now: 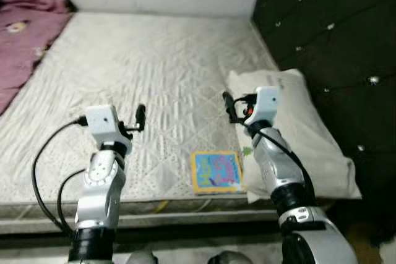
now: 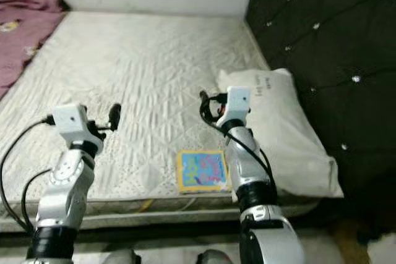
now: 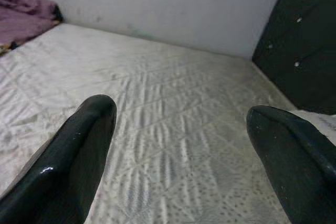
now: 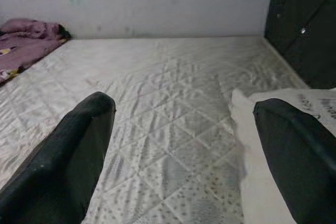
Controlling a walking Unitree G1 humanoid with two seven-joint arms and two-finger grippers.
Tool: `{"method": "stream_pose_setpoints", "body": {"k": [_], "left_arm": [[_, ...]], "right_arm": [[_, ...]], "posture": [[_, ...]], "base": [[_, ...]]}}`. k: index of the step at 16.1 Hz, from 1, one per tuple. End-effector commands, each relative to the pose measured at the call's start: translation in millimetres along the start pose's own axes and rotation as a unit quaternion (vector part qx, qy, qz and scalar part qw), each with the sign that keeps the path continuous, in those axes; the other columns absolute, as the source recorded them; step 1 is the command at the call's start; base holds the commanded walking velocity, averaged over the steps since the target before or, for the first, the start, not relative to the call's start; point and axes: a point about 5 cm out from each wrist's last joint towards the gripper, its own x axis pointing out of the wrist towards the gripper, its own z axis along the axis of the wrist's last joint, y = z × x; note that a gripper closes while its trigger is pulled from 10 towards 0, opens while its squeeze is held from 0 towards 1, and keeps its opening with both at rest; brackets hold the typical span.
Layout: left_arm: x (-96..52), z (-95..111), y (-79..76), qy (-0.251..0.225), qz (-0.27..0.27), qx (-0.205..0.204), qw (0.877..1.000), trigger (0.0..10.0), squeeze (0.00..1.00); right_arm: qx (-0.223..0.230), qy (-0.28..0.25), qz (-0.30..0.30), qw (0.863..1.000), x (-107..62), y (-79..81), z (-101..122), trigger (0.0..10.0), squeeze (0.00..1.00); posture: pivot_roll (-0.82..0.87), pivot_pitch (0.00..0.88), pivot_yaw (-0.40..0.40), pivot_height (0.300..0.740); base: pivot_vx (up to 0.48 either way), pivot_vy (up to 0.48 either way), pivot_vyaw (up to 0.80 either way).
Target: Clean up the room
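Both hands are held wide open and empty above the bed (image 1: 154, 66): the left hand (image 3: 181, 145) over bare mattress, the right hand (image 4: 184, 145) beside the pillow (image 1: 309, 134).

The purple blanket (image 1: 25, 35) runs off the upper left edge of the frame, so its full spread cannot be told. The right arm covers part of the white pillow (image 1: 309, 146) but not the right edge of the colourful picture book (image 1: 216, 172). The book's cover print is too small to read, as is the dark writing on the pillow (image 4: 320, 106).
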Motion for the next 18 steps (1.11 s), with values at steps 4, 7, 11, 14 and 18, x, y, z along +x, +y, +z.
{"method": "stream_pose_setpoints", "body": {"k": [4, 7, 11, 14, 18], "left_arm": [[-0.3, 3, 6.8, -0.002, 0.012, 0.001, 1.000, 10.0, 0.00], [-0.1, 2, 6.8, -0.001, 0.014, -0.003, 1.000, 10.0, 0.00], [-0.6, 3, 9.1, -0.004, 0.022, -0.011, 1.000, 10.0, 0.00], [-0.1, 8, 13.7, -0.015, 0.039, -0.020, 0.999, 10.0, 0.00], [-0.4, 8, 16.4, -0.019, 0.044, -0.021, 0.999, 10.0, 0.00]], "right_arm": [[-0.002, -0.006, 0.018, 1.000, 4.4, 11.3, 5, 10.0, 0.00], [-0.003, -0.006, 0.018, 1.000, 4.7, 10.6, 6, 10.0, 0.00], [-0.003, -0.005, 0.017, 1.000, 4.7, 10.9, 5, 10.0, 0.00], [-0.002, -0.003, 0.021, 1.000, 4.8, 11.2, 5, 10.0, 0.00], [-0.004, -0.001, 0.023, 1.000, 4.8, 11.7, 4, 10.0, 0.00]], "posture": [[-0.02, 0.000, -0.048, 0.740], [-0.02, 0.000, -0.049, 0.740], [-0.02, 0.000, -0.049, 0.740], [-0.02, 0.000, -0.048, 0.740], [-0.01, 0.000, -0.049, 0.740]], "base": [[0.000, 0.480, 0.00], [0.000, 0.480, 0.00], [0.000, 0.480, 0.00], [0.000, 0.480, 0.00], [0.000, 0.480, 0.00]]}}
